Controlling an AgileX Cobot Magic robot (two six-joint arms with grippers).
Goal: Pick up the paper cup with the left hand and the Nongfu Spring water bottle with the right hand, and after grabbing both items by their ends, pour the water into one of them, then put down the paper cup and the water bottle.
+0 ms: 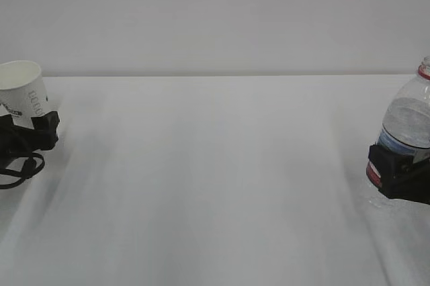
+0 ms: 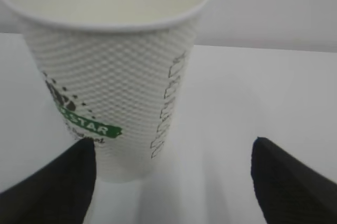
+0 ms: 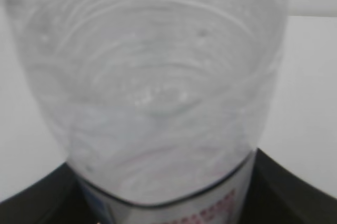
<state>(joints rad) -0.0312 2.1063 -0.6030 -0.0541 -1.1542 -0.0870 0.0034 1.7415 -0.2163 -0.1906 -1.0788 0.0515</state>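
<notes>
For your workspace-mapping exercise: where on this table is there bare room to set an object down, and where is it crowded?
Free: the wide bare tabletop between the paper cup at the left edge and the Nongfu Spring water bottle at the right edge, from the front to the back wall. Crowded: only those two edges, where each end effector surrounds its object.

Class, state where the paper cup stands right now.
The paper cup stands at the table's far left edge in the exterior view, between the left gripper's open fingers.

The left hand [image 2: 174, 182] sits low at the table's far left, fingers spread wide. The right hand [image 1: 396, 168], at the far right, is clamped around a bottle [image 1: 406, 125].
</notes>
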